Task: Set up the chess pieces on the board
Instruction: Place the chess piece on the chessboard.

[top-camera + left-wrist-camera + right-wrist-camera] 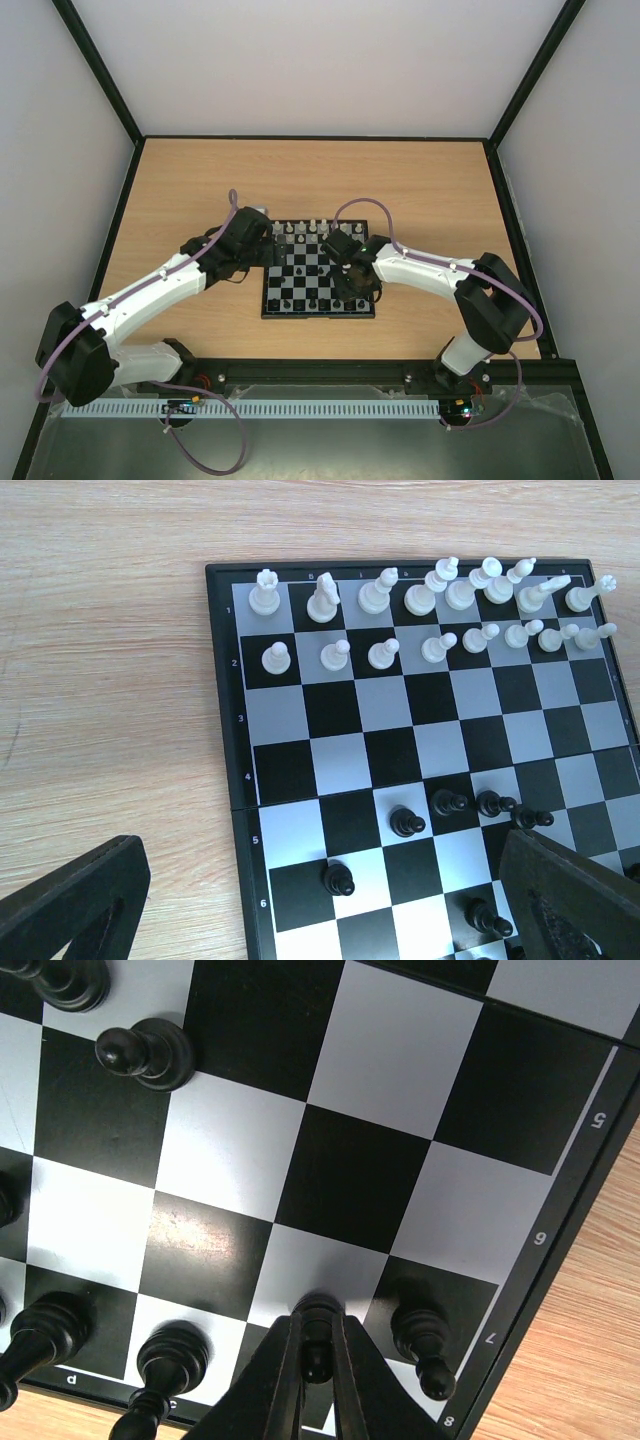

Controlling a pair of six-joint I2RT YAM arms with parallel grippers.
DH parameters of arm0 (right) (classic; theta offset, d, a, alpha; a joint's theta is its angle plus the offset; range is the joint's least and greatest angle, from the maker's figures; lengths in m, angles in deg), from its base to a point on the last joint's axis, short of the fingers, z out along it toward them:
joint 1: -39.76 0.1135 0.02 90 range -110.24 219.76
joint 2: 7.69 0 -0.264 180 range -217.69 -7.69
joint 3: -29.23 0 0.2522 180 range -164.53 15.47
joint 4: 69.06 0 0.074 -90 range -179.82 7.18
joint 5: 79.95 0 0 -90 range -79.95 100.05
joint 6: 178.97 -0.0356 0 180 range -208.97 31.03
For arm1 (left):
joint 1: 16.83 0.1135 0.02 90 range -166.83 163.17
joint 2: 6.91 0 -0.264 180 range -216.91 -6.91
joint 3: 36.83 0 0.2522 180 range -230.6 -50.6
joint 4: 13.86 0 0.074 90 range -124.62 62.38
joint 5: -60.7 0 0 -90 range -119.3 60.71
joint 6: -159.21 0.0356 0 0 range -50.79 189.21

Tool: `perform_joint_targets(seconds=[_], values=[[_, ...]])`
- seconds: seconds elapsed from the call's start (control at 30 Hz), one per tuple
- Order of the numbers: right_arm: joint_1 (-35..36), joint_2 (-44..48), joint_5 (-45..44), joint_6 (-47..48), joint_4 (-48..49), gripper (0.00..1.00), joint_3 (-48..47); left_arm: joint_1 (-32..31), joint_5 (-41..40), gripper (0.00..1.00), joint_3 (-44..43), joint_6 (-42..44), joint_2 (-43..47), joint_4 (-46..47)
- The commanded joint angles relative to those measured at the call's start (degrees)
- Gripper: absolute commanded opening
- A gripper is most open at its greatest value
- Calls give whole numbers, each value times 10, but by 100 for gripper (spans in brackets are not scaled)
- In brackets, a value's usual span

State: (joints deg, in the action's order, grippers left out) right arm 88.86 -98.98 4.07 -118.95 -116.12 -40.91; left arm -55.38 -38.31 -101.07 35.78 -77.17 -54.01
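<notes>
R end effector (318, 1345) is pinched almost fully closed on a small black piece (318, 1308), one dark finger each side of it; type hard to call w/ the fingers over it. That piece is by the right edge of the board (350, 1175), about where the row marked 7 meets the row marked 8, w/ a black pawn (420, 1335) just beside it on the 7 row. Border digits 5, 6, 7, 8 read along that edge in the R wrist view; letters on the adjoining edge are too small to read for sure. L end effector (325, 875) is spread as wide as it goes, nothing btwn the fingers, straddling the board's left edge: one finger over the wood, the other over the squares. L wrist view shows border digits 1 to 6 down that side. White back-rank pieces (375, 592) fill row 1 and white pawns (383, 653) fill row 2, one per square. Several loose black pawns (405, 822) stand scattered on rows 5 & 6. Board lies flat mid-bench (180, 190), btwn the two arms.
</notes>
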Motion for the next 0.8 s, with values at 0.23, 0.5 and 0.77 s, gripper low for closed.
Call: perform_joint_targets(seconds=[0.23,0.5,0.77], values=[[3,-13,-2,1,-10,9,2,4,2,99,-3,2,-2,5],[3,-22,-5,3,0,9,-3,4,2,99,-2,1,-2,6],[3,-26,-8,4,11,9,-2,3,-1,99,-2,0,1,5]])
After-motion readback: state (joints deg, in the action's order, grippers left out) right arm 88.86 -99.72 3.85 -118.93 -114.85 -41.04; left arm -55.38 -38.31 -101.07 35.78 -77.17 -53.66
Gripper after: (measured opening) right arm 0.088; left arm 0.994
